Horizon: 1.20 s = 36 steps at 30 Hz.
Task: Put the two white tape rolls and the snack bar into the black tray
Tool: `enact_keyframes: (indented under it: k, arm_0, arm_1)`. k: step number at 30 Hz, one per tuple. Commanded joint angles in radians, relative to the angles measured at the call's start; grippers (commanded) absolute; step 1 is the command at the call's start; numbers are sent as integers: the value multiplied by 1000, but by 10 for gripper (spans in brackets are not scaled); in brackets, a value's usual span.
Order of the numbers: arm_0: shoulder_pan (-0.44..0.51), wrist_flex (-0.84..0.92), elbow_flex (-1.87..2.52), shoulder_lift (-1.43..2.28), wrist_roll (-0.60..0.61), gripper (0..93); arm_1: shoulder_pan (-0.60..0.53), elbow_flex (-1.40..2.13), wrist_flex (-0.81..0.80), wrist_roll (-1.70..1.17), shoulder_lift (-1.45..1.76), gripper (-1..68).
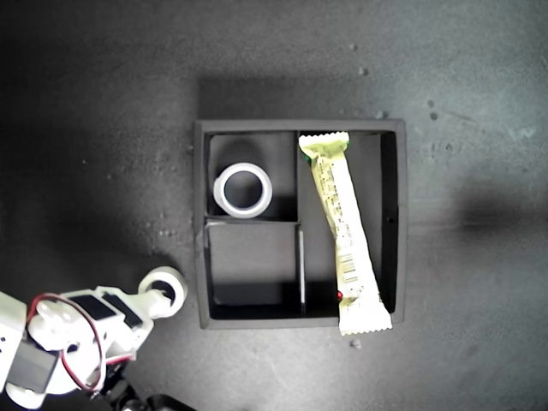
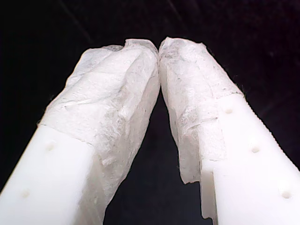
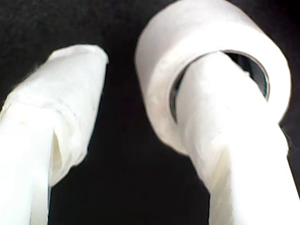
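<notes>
The light, stiff roll (image 3: 211,61) hangs loose on one finger (image 3: 220,136) of my second gripper (image 3: 140,93), jaws apart, near the tray (image 1: 202,257).

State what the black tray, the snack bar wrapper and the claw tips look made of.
Black tray: matte, non-reflective, likely plastic or foam. Snack bar wrapper: thin printed film, crimped ends, slight sheen. Claw fingertips: white hard plastic wrapped in wrinkled, fibrous white tape, probably cloth or paper.

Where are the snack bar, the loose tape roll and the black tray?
Cream-green wrapped snack bar (image 1: 343,229): exterior view, mid wrapper.
White ring-shaped tape roll on my second gripper's finger (image 3: 159,56): second wrist view, outer band.
Square matte black tray (image 1: 401,224): exterior view, wall.
</notes>
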Motion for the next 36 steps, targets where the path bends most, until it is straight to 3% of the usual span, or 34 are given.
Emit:
enact_keyframes:
  k: [1, 12, 14, 17, 22, 27, 36]
  arm_0:
    - [-6, -15, 3, -6, 2, 120]
    - [-51, -87, -8, -183, -12, 83]
    - [-69, -87, -18, -219, -25, 9]
    - [-80, -66, -23, -192, -37, 0]
    - [-72, 253, -179, -43, -14, 0]
    - [-117, 528, -460, -23, 92, 0]
    - [-209, 882, -1393, -560, 301, 0]
  arm_1:
    - [-31, 25, -43, 6, 12, -4]
    - [-57, 270, -222, 28, 48, -4]
    - [-18, 417, -285, 43, 158, -4]
    - [52, 641, -230, 54, 477, -4]
    - [80, 769, -172, 69, 554, -4]
    - [92, 804, -106, 84, 554, -4]
    - [20, 805, 55, 272, 552, -1]
